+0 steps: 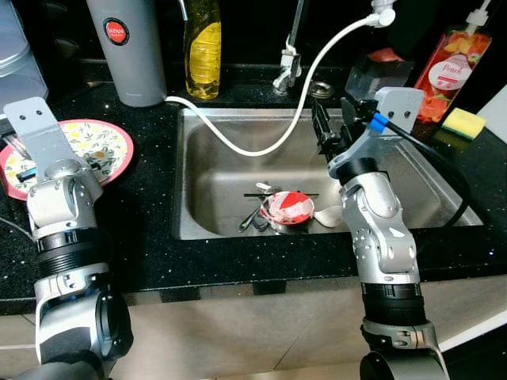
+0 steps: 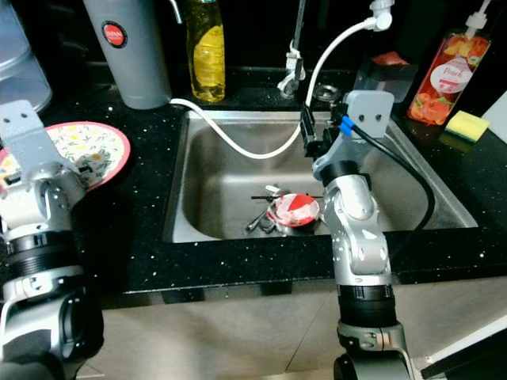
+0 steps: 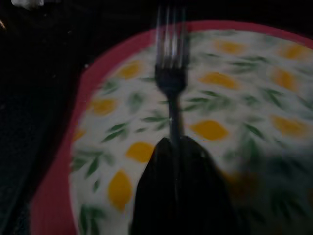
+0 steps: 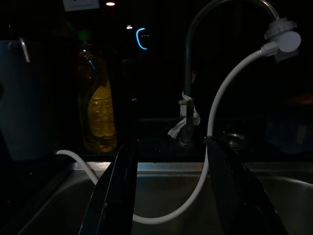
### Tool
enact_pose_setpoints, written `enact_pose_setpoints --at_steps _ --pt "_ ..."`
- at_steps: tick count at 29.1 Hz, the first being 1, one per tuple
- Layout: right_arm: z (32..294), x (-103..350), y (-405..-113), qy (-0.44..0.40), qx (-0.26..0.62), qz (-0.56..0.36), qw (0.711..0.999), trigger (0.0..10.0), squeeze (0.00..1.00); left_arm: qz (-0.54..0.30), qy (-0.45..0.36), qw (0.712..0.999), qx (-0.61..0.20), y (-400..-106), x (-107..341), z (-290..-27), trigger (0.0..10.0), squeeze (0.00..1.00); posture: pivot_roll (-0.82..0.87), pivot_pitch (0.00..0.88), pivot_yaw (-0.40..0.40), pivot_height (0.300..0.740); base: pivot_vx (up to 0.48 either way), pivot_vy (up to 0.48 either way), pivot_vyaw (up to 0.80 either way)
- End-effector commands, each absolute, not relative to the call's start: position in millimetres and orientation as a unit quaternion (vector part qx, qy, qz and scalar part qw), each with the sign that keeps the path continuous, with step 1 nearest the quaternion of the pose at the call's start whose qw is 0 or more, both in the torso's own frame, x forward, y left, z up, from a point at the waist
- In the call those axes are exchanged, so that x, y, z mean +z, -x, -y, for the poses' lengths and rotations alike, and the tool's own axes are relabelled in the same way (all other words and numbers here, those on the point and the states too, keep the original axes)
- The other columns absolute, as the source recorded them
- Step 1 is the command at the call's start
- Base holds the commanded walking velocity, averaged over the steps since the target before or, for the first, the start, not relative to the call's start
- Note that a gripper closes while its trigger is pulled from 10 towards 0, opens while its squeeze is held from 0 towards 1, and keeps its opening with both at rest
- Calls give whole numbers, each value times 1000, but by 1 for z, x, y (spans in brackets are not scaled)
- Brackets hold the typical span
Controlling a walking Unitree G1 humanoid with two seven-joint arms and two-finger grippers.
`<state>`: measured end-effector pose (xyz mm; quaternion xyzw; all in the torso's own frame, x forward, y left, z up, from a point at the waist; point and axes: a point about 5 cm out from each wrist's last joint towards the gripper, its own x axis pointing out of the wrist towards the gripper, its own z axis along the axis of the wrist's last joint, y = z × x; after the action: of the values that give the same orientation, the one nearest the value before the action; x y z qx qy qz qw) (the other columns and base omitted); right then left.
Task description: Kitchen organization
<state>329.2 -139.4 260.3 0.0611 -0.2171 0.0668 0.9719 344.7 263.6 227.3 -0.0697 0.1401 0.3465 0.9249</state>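
Left gripper (image 3: 178,161): fingers closed on fork (image 3: 171,73), tines pointing straight ahead, over plate (image 1: 111,142) on counter left of sink (image 1: 214,182); right gripper (image 4: 171,196): open, empty, above sink; left arm nearer plate.

Silver jointed arms with black collars, black cable, blue clip.
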Motion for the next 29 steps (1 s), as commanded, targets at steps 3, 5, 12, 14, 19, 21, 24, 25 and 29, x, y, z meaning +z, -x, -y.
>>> enact_pose_setpoints --at_steps 3,5,12,14,19,21,24,25,29 --pt "142 254 -327 -65 63 208 974 10000 0 -172 62 918 353 -341 212 -267 0 0 210 74 -39 740 0 0 0" --pt "142 253 -325 -63 65 205 974 10000 0 -154 56 928 335 -342 217 -264 8941 0 213 70 -29 740 0 0 0" --pt "145 253 -325 -68 50 212 974 10000 0 -33 -18 970 239 -349 266 -239 10000 0 222 62 -10 740 0 0 0" --pt "144 253 -325 -68 50 212 974 10000 0 -1 -34 977 212 -348 280 -232 10000 0 220 60 -3 740 0 0 0" --pt "146 253 -324 -67 45 216 973 10000 0 32 -52 981 184 -346 292 -226 10000 0 217 47 3 740 0 0 0" --pt "147 253 -324 -67 42 217 973 10000 0 45 -62 983 168 -345 295 -222 10000 0 214 40 8 740 0 0 0" --pt "148 253 -324 -67 40 218 973 10000 0 69 -84 985 136 -345 299 -213 10000 0 208 35 14 740 0 0 0" --pt "148 254 -324 -66 39 219 973 10000 0 80 -97 985 114 -344 300 -207 10000 0 208 35 14 740 0 0 0" --pt "149 255 -323 -65 37 223 972 10000 0 105 -129 986 9 -338 298 -182 10000 0 206 26 15 740 0 0 0"
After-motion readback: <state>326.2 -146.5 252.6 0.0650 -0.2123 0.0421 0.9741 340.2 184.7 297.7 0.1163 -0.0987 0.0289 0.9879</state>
